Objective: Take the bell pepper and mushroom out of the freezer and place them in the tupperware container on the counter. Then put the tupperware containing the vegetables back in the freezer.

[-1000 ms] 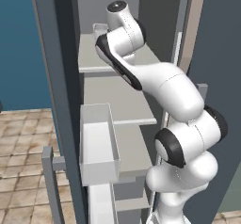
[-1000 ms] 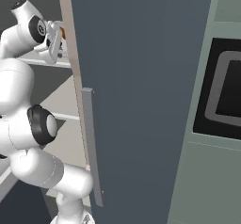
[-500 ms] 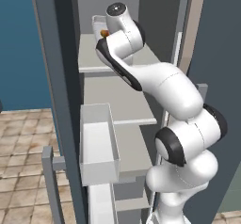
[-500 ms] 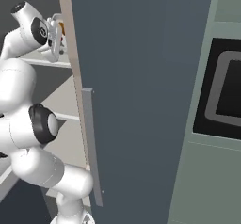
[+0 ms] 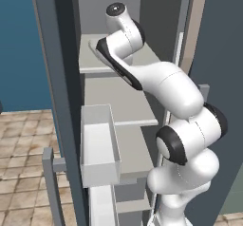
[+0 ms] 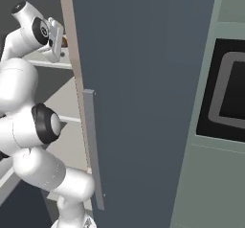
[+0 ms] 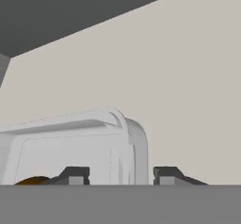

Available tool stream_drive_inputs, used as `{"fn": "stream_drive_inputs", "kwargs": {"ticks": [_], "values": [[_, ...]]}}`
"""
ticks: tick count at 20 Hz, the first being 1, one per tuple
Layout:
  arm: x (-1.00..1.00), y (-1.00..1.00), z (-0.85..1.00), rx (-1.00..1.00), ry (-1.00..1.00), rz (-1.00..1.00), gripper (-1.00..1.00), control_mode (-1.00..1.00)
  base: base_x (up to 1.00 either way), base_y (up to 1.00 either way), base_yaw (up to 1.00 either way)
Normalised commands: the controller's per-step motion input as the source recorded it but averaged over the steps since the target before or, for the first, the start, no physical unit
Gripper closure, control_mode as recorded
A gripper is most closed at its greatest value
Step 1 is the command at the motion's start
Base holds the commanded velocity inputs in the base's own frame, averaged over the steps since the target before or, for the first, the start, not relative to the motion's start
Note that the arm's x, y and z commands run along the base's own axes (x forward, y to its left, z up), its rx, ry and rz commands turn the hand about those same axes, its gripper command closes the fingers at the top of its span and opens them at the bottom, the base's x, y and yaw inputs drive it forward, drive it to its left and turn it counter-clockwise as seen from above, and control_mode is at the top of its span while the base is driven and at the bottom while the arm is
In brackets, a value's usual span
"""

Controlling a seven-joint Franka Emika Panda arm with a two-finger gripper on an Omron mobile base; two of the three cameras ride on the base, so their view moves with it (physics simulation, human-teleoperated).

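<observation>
Straddling the tupperware container (image 7: 94, 138) corner, spread claw (image 7: 121, 173), mushroom (image 7: 32, 181) at left tip.

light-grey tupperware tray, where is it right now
In the hand view the shallow light-grey tupperware tray sits low and left on the pale freezer shelf, its rounded corner between the dark fingertips, with a tan-orange lump showing inside.

One freezer (image 5: 61, 78), one tupperware container (image 7: 75, 143), one mushroom (image 7: 33, 181) (just a brown sliver), one door bin (image 5: 98, 146).
</observation>
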Motion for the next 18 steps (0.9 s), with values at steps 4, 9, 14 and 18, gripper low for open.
{"fn": "stream_drive_inputs", "kwargs": {"ticks": [4,9,14,18], "values": [[0.0,0.0,0.0,0.0,0.0,-0.03,-1.0,-1.0,0.0,0.0,0.0],[-0.56,0.0,0.24,0.0,-0.16,0.0,-1.0,-1.0,0.0,0.0,0.0],[-1.0,-0.05,0.39,0.0,-0.28,0.0,-1.0,-1.0,0.0,0.0,0.0],[-1.0,-0.29,0.17,0.0,-0.22,0.0,-1.0,-1.0,0.0,0.0,0.0]]}}
